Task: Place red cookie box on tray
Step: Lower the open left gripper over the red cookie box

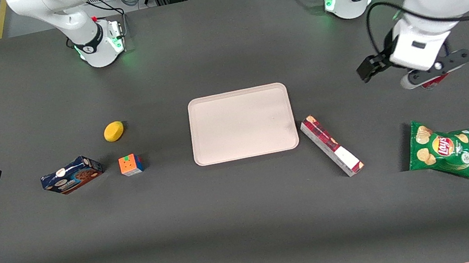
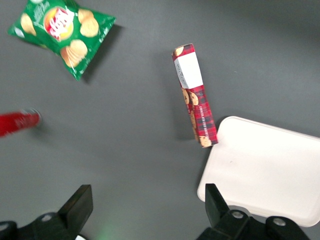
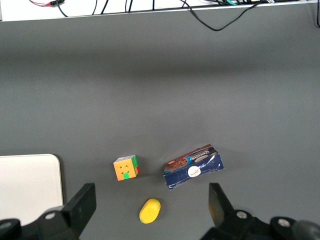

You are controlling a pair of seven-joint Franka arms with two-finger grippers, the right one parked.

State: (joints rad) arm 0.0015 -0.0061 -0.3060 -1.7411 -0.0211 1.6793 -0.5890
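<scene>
Gray table [image 1: 250, 224]: one tray [image 1: 242, 123], two grippers [image 2: 146, 207].

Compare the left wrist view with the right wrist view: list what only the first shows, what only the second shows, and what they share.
Only the left wrist view shows the red cookie box lying beside the tray, a green chip bag, a red bottle, and the working arm's gripper, open and hovering above the bare table with nothing held.

Only the right wrist view shows a blue cookie box, a puzzle cube and a yellow lemon.

Both show part of the empty tray and the dark grey table.
</scene>
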